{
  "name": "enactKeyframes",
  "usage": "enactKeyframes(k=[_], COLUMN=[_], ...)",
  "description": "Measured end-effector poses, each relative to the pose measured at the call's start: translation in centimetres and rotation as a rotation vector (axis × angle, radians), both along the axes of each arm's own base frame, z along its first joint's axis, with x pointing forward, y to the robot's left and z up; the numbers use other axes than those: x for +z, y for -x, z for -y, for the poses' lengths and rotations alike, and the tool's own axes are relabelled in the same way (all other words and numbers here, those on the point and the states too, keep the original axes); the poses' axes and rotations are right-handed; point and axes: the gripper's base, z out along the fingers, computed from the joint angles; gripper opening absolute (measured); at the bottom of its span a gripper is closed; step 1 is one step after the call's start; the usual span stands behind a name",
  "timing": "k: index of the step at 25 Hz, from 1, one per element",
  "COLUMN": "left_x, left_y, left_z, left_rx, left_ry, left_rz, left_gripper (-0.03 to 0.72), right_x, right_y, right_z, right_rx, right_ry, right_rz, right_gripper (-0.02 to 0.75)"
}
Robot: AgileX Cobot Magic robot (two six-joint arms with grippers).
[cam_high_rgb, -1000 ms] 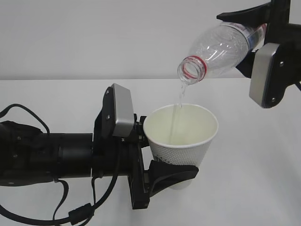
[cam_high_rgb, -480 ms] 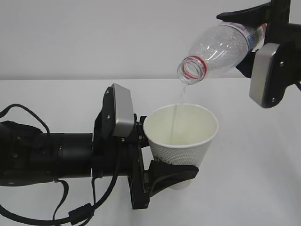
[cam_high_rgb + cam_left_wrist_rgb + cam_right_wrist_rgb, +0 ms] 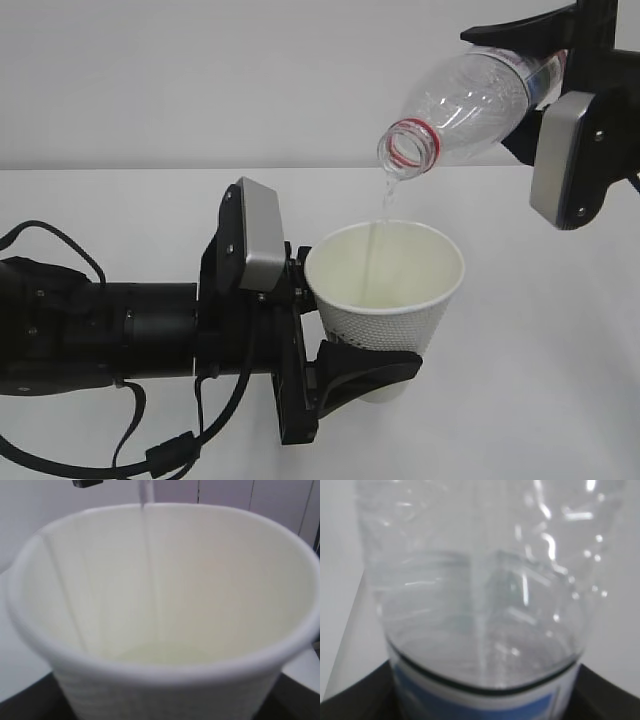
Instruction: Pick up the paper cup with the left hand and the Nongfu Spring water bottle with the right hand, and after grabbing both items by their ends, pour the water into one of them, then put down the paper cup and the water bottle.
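Note:
My left gripper is shut on the lower wall of the white paper cup and holds it upright above the table. The clear Nongfu Spring water bottle hangs tilted above it, its red-ringed mouth pointing down-left. My right gripper is shut on the bottle's labelled end. A thin stream of water falls from the mouth into the cup. The left wrist view looks into the cup, with the stream and a little water at the bottom. The right wrist view is filled by the bottle.
The white table runs back to a plain white wall. Loose black cables hang from the left arm at the lower left. The grey plate on the right gripper stands above and to the right of the cup.
Both arms and both objects stay where they were. The thin stream keeps running from the bottle into the cup.

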Motion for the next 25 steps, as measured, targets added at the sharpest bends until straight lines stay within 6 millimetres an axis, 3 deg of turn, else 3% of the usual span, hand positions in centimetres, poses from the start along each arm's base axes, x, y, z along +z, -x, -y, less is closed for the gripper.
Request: enactKeyframes(k=[25], left_x=[0.0], left_y=[0.0], left_z=[0.0], left_rx=[0.0], left_ry=[0.0], left_rz=[0.0], left_gripper=[0.533], right_x=[0.0], right_y=[0.0], right_z=[0.0], right_rx=[0.002], right_ry=[0.011], right_rz=[0.009], right_gripper=[0.482])
